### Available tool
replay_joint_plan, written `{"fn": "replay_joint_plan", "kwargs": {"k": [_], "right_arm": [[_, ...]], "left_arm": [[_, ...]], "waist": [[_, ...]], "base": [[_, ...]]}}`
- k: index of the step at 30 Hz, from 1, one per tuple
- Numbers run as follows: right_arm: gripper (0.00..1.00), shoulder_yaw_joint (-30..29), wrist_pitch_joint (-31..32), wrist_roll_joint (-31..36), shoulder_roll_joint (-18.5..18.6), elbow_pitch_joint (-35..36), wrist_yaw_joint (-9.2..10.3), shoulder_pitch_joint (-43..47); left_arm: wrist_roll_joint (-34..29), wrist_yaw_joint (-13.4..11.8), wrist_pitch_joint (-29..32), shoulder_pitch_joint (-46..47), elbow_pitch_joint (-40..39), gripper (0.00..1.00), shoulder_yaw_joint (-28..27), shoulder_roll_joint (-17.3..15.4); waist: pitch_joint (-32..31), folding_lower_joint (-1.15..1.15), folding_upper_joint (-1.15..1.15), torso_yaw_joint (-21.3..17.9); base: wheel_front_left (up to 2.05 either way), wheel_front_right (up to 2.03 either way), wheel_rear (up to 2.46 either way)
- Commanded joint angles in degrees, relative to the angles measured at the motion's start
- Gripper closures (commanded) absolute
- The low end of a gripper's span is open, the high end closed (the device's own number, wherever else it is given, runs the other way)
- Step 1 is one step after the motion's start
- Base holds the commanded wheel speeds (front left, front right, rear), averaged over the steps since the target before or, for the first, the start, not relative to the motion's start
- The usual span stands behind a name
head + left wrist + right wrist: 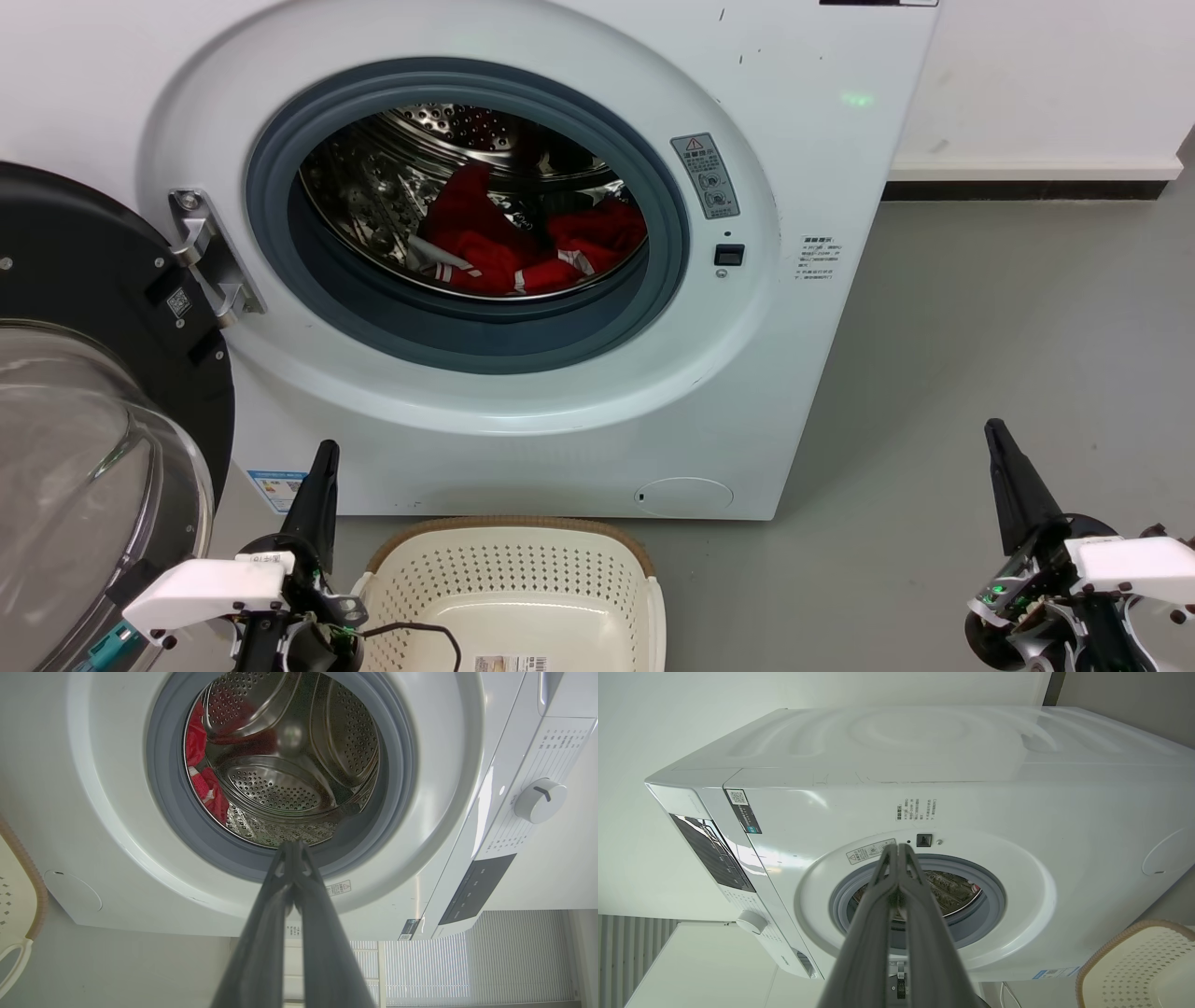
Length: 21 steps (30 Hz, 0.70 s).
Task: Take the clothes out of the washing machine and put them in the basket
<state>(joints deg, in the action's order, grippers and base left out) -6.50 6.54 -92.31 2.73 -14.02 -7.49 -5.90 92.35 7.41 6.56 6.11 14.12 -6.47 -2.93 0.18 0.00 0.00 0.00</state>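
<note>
The glass door [93, 261] of the washing machine [803, 131] stands swung open at the machine's left side. Before the machine's lower left corner is the left gripper [326, 453], its 2 fingers pressed together on nothing. The basket [509, 525] sits on the floor against the machine's base, below the porthole. The clothes [495, 252] lie in a red heap inside the machine's drum. Right of the machine, well apart from it, the right gripper [995, 434] has its 2 fingers closed tight, empty.
</note>
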Motion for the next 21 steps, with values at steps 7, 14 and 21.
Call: {"fn": "replay_joint_plan", "kwargs": {"k": [7,14,21], "right_arm": [[1.0,0.0,0.1,-0.2,0.3,-0.1,0.0,-0.7],[0.0,0.4,-0.5,0.1,-0.3,-1.6,0.0,1.7],[0.0,1.1,-2.6,0.9,-0.2,-0.7,0.0,2.3]], "left_arm": [[0.1,0.2,0.1,0.3,0.0,1.0,-0.2,0.1],[-0.3,0.0,-0.6,-1.9,1.7,0.0,0.4,0.2],[-1.6,0.0,-2.6,-2.6,0.2,0.0,0.9,0.2]], "waist": [[0.0,0.0,0.0,0.0],[0.0,0.0,0.0,0.0],[0.1,0.0,0.0,0.0]], "base": [[0.0,0.0,0.0],[0.0,0.0,0.0],[0.0,0.0,0.0]]}}
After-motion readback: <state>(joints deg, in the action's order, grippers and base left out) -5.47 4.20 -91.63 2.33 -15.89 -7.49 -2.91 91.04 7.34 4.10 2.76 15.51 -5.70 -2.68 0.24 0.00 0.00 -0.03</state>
